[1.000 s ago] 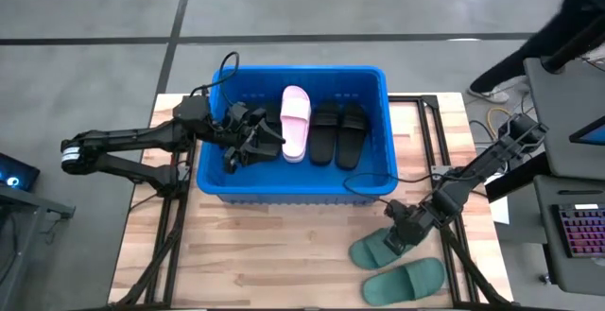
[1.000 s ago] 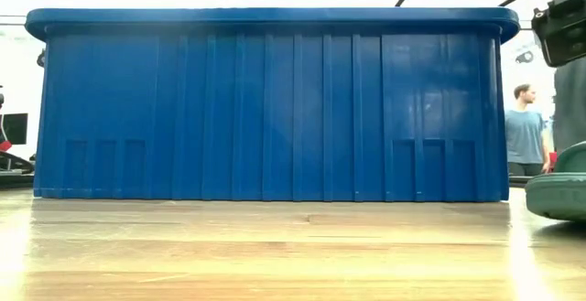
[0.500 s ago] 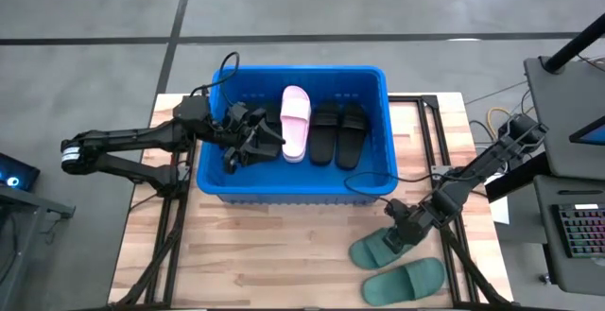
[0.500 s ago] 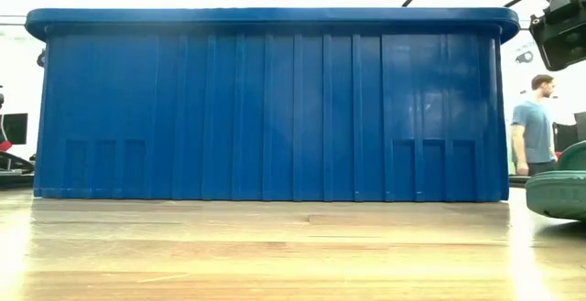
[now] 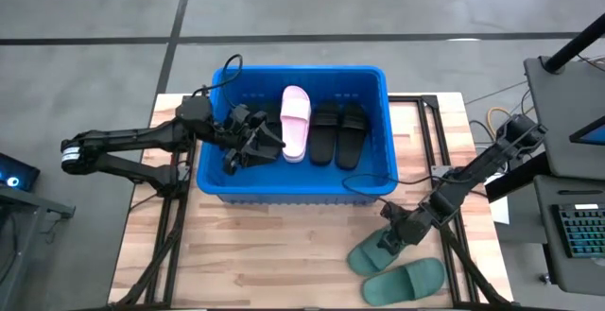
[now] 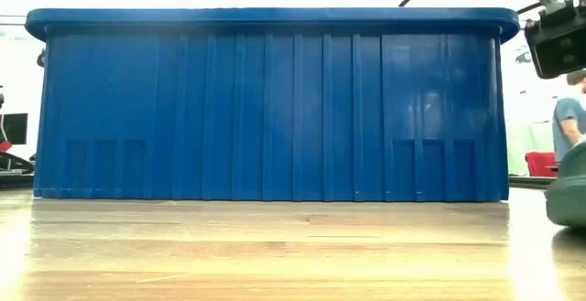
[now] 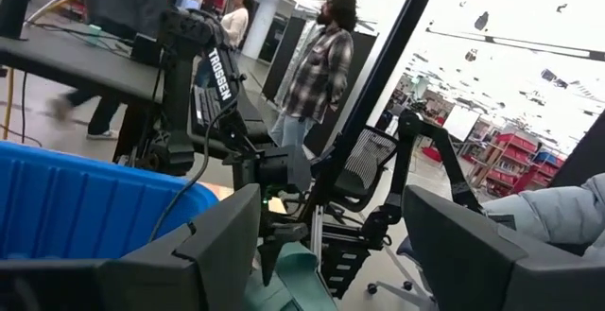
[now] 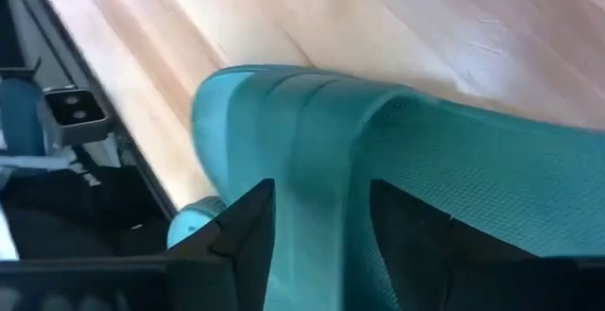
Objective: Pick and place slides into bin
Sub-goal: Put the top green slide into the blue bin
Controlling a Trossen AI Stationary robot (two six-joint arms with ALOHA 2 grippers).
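The blue bin (image 5: 293,195) stands at the table's far middle and fills the low view (image 6: 275,109). A pink slide (image 5: 296,117) and two black slides (image 5: 337,133) lie on its floor. Two dark green slides lie flat on the wood near the right front: one (image 5: 367,256) under my right gripper (image 5: 391,239), the other (image 5: 405,281) nearer the edge. My right gripper (image 8: 321,226) is open and slants down, a finger on either side of the first slide's strap (image 8: 326,150). My left gripper (image 5: 263,146) hovers open over the bin's left half, with nothing between its fingers (image 7: 331,254). My right gripper stands astride the green slide's strap (image 8: 321,188), slanting down from above and from the table's right. The strap's ridge runs up between the two open fingers (image 8: 248,226). I cannot tell whether either finger touches it. The slide lies sole down on the wood.
Black frame rails (image 5: 437,150) and cables run along the table's right side beside the bin. Bare wood (image 5: 255,254) stretches across the near left. A person (image 7: 317,65) stands in the room beyond, and another shows at the low view's right edge (image 6: 569,118).
My right gripper has tipped a little further down over the nearer-to-bin green slide. That slide has shifted slightly toward the table's near edge, still flat on the wood. A person in the room behind has walked toward the right.
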